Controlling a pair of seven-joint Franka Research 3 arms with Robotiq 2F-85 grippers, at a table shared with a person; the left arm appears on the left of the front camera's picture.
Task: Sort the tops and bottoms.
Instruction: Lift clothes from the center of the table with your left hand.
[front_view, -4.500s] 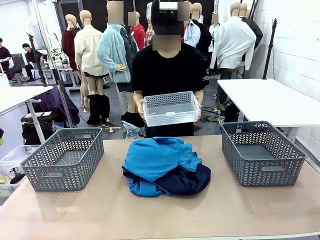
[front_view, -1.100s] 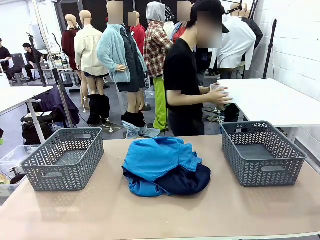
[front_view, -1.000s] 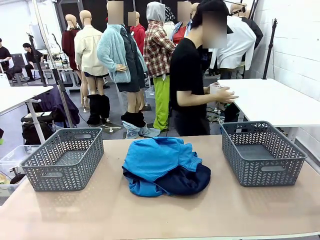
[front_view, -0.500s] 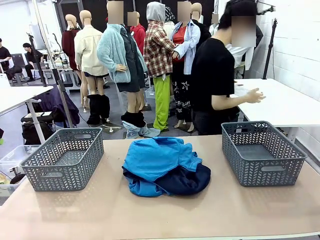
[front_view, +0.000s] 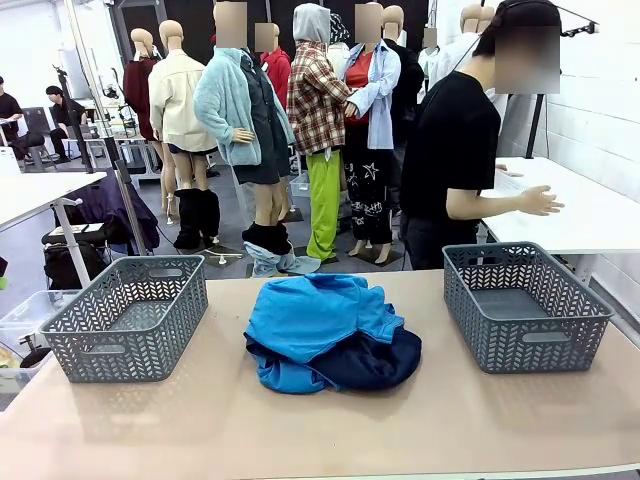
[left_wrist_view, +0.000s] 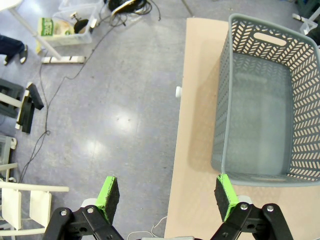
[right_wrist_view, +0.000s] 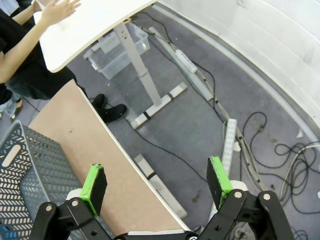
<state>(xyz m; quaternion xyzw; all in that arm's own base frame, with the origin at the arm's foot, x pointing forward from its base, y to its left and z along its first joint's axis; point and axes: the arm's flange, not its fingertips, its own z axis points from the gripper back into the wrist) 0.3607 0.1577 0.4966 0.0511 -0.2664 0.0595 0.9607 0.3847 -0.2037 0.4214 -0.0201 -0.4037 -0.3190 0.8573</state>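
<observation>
While both claws stand wide open and empty, the left claw (left_wrist_view: 167, 196) hangs over the counter (front_view: 300, 430) edge beside the left basket (front_view: 130, 355). The right claw (right_wrist_view: 156, 179) hangs over the floor (right_wrist_view: 200, 125) past the right basket (front_view: 525, 345). Between the baskets, the tops (front_view: 315, 315) lie heaped on the bottoms (front_view: 370, 362), which show at the heap's front right. The person (front_view: 455, 150) faces a white table (front_view: 600, 215).

The bright blue knit tops (front_view: 315, 315) and dark navy fabric bottoms (front_view: 375, 365) lie in one heap in the middle of the tan worktop (front_view: 300, 430). A grey mesh basket (front_view: 100, 350) stands left of the heap, and another grey mesh basket (front_view: 540, 340) stands right of it.
</observation>
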